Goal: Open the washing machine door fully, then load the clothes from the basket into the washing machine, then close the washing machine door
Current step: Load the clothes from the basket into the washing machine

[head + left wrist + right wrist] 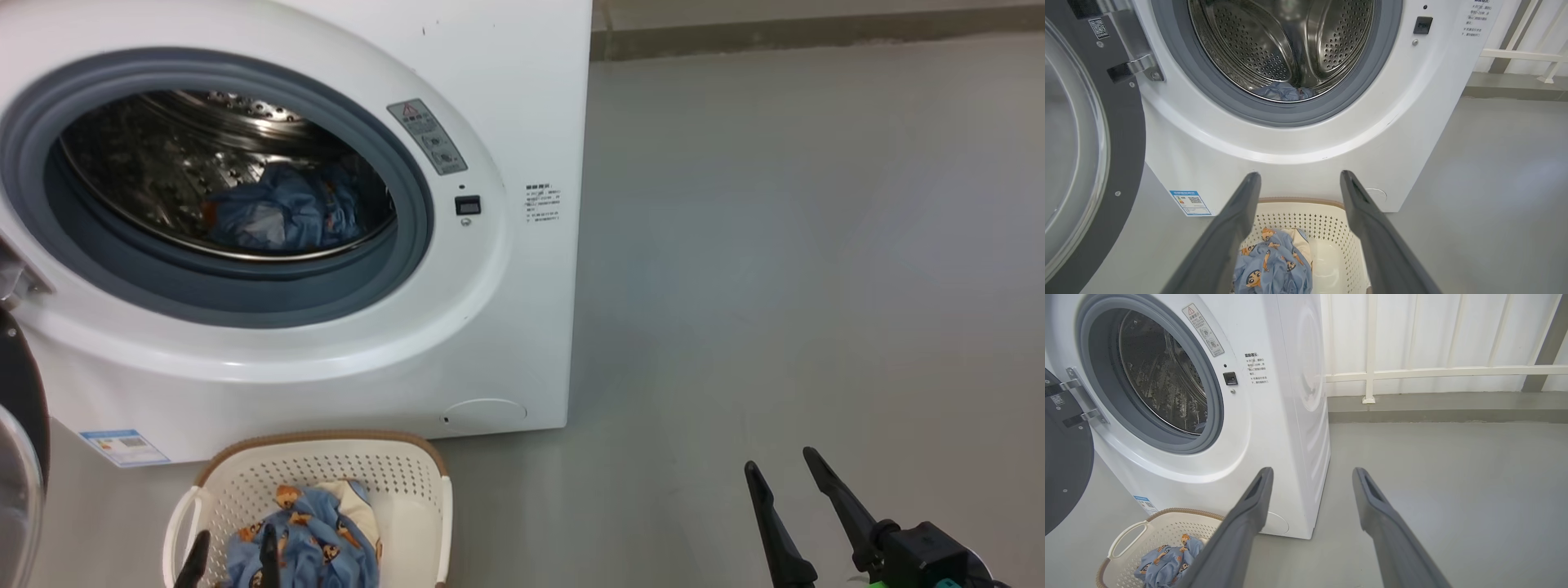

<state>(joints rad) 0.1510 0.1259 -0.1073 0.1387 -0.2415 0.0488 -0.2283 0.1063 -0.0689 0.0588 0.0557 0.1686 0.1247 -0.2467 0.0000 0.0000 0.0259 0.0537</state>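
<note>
The white washing machine [506, 98] stands with its door [1122, 134] swung wide to the left on its hinge. Some blue fabric [277, 208] lies inside the steel drum. The cream basket [408, 482] sits on the floor just in front of the machine, holding light blue clothes [306, 539] with orange cartoon faces. My left gripper [234, 543] hangs open over the basket, its fingers astride the clothes [1274, 261] but apart from them. My right gripper [778, 459] is open and empty above bare floor, right of the basket [1167, 526].
Grey floor [816, 245] stretches to the right of the machine. A white railing [1412, 371] and low kerb run along the far wall. The open door [20, 425] juts out at the left, close to the basket.
</note>
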